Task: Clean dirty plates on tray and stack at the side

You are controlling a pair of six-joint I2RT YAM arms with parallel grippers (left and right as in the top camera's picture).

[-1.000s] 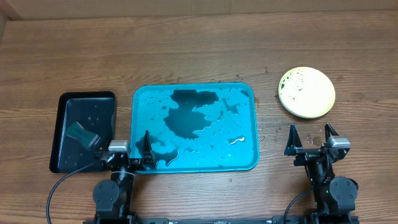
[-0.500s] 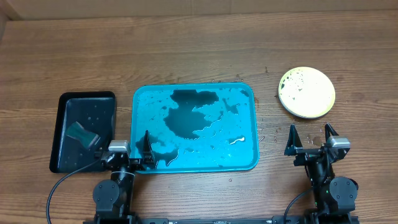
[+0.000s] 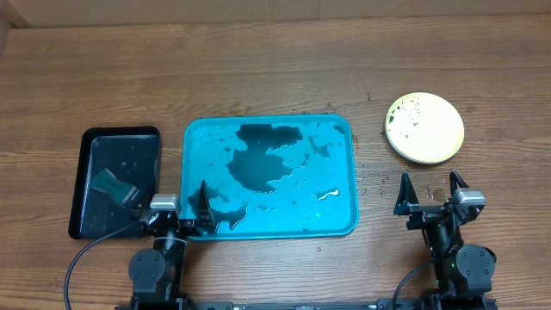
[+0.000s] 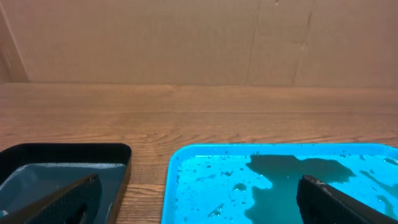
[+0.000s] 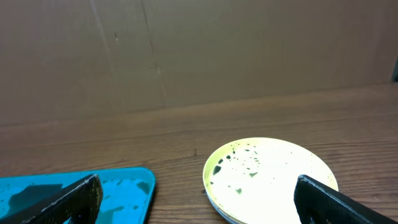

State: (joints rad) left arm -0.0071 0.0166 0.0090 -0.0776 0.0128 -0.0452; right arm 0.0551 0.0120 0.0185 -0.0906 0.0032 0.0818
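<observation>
The plates (image 3: pixel 424 128) lie on the bench (image 3: pixel 258 69) at the far right, well apart from the tray (image 3: pixel 297 215); the yellow-green rimmed one on top shows dark specks. The turquoise tray sits mid-bench, holding dark puddles (image 3: pixel 258 164). Just left of it a black tray (image 3: pixel 86 172) holds a sponge (image 3: pixel 114 183). The left hand (image 3: pixel 176 205) hangs released over both trays' near edges. The right hand (image 3: pixel 429 185), also spread wide, grasps nothing, just near of the plates.
</observation>
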